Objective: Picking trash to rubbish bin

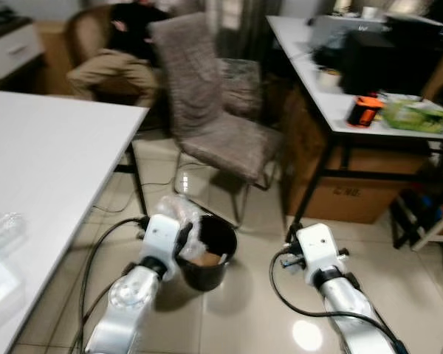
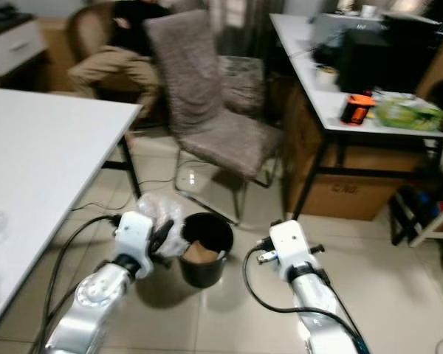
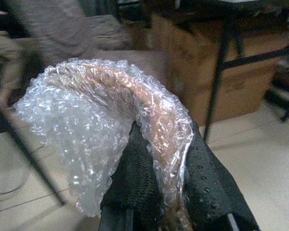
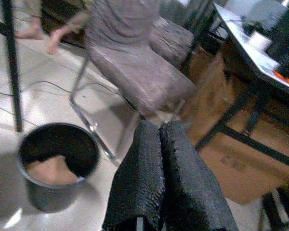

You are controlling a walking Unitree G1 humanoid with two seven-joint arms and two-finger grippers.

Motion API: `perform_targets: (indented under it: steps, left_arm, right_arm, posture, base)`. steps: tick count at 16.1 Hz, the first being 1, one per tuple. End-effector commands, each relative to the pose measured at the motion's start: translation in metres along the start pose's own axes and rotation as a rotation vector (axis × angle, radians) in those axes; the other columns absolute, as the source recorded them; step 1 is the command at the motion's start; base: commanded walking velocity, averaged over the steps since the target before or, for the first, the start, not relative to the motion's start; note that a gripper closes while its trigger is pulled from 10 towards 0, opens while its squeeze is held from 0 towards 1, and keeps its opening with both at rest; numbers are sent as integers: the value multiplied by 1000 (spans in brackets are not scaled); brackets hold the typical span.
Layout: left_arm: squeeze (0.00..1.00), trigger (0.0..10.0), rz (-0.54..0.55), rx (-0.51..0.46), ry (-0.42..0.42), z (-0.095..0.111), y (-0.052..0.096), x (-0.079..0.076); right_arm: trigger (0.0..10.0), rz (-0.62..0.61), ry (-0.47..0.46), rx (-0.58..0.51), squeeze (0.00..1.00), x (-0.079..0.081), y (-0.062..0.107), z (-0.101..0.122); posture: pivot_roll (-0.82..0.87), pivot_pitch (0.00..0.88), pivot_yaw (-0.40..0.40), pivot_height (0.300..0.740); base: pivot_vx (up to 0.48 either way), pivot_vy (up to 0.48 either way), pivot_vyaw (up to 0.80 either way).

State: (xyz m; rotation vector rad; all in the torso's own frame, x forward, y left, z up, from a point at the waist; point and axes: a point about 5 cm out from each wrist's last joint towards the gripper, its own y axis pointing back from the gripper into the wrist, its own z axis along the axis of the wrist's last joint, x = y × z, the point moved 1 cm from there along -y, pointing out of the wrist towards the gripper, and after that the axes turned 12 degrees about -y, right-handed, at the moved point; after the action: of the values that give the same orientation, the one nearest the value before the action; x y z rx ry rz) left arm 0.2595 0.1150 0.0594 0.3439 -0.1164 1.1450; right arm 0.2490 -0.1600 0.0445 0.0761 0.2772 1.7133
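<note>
While the left gripper [image 1: 183, 237] clamps a crumpled sheet of clear bubble wrap [image 3: 101, 125], its two black fingers [image 3: 135, 183] are closed narrowly on the sheet's lower edge, and in the left wrist view the wrap billows up and over the fingertips in a curved hood. From the head camera, the wrap [image 1: 179, 212] sits at about 11 o'clock of the black rubbish bin [image 1: 207, 254], against its rim, with the gripper just at the bin's 9 o'clock side. Brownish paper-like waste [image 4: 52, 169] already lies at the bottom of the bin. The right gripper [image 4: 160, 137] holds nothing; its fingers are pressed together, and the arm stands at about 3 o'clock of the bin, well apart from it, above the tiled floor [image 1: 244, 310]. A grey upholstered chair [image 1: 207, 110] stands at 12 o'clock beyond the bin. A white table [image 1: 52, 169] lies at 9 o'clock, a cluttered desk [image 1: 317, 81] over a cardboard box [image 1: 340, 195] at 2 o'clock. A seated person's legs [image 1: 107, 70] show at 11 o'clock.
</note>
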Motion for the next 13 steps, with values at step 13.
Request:
perform_targets:
  steps: [13]
  left_arm:
    - [0, 10000, -20, -6, -22, 2, -1, 2]
  right_arm:
    - [10000, -15, -23, -3, 0, -2, -1, 1]
  posture:
    - [-146, 0, -45, 740]
  base:
    - [403, 0, 0]
